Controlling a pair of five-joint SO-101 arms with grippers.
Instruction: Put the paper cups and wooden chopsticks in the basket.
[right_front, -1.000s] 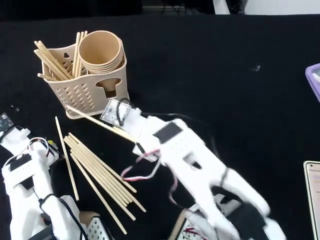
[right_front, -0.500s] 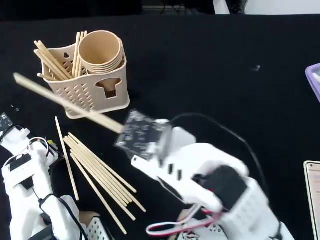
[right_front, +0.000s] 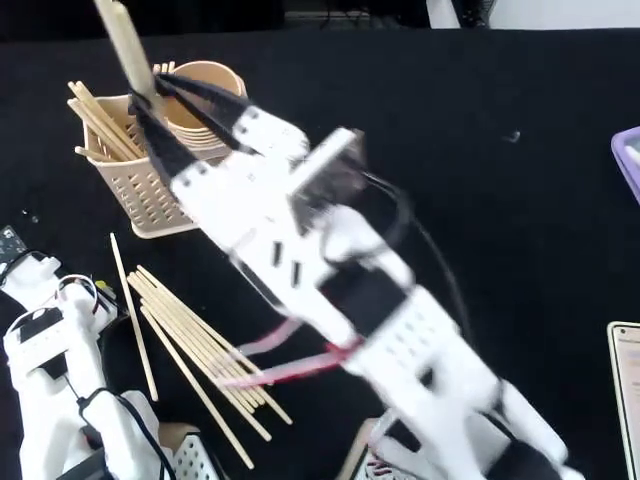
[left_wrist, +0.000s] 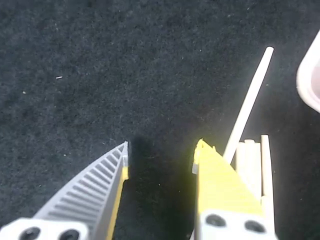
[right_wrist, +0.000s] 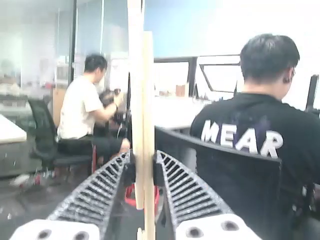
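Note:
A beige perforated basket (right_front: 150, 195) stands at the table's far left with stacked paper cups (right_front: 205, 95) and several chopsticks (right_front: 100, 125) in it. My right gripper (right_front: 152, 100) is raised over the basket's rim, shut on a pair of wooden chopsticks (right_front: 125, 40) that stand nearly upright. In the right wrist view the chopsticks (right_wrist: 140, 90) are pinched between the gripper (right_wrist: 142, 160). A loose bunch of chopsticks (right_front: 200, 345) lies on the black cloth. My left gripper (left_wrist: 161, 152) is open just above the cloth, beside a single chopstick (left_wrist: 247, 105).
The left arm (right_front: 45, 350) rests at the near left corner. A purple object (right_front: 628, 160) and a white card (right_front: 626, 385) sit at the right edge. A small perforated beige piece (right_front: 190, 455) lies at the front edge. The table's right half is bare black cloth.
The right arm has lifted the chopsticks off the table, swung them up and back over the basket, and turned them from flat to nearly upright. The left arm has stayed put.

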